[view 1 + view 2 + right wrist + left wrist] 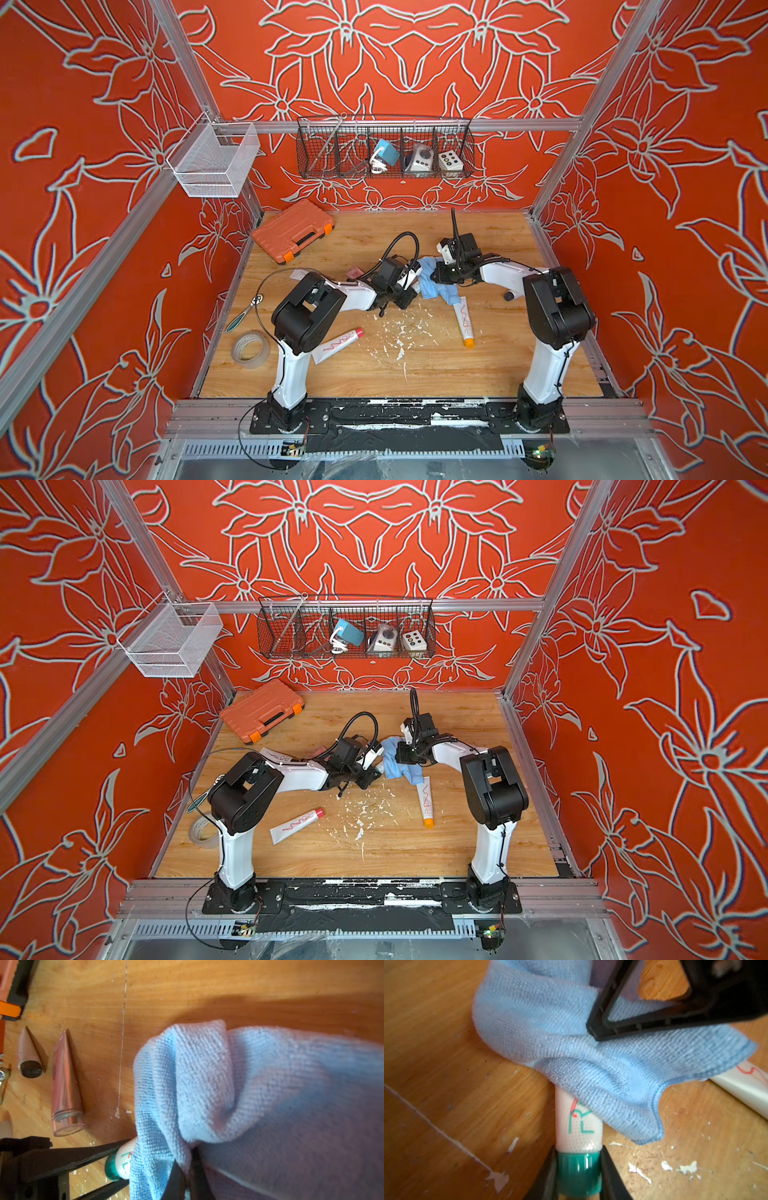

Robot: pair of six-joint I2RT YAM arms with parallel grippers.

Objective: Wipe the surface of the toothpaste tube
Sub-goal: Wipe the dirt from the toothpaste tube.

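My left pincer [578,1152] clamps the green-capped white toothpaste tube [577,1126], my right pincer [187,1164] pinches the blue microfibre cloth [207,1084]; a hard tug may pull the tube loose.

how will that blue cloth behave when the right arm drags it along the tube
Likely floppy: the blue cloth drapes in soft folds over the toothpaste tube. Probably light, since it bunches up where the right gripper pinches it. Dragged, it may crumple or slip off rather than stay flat.
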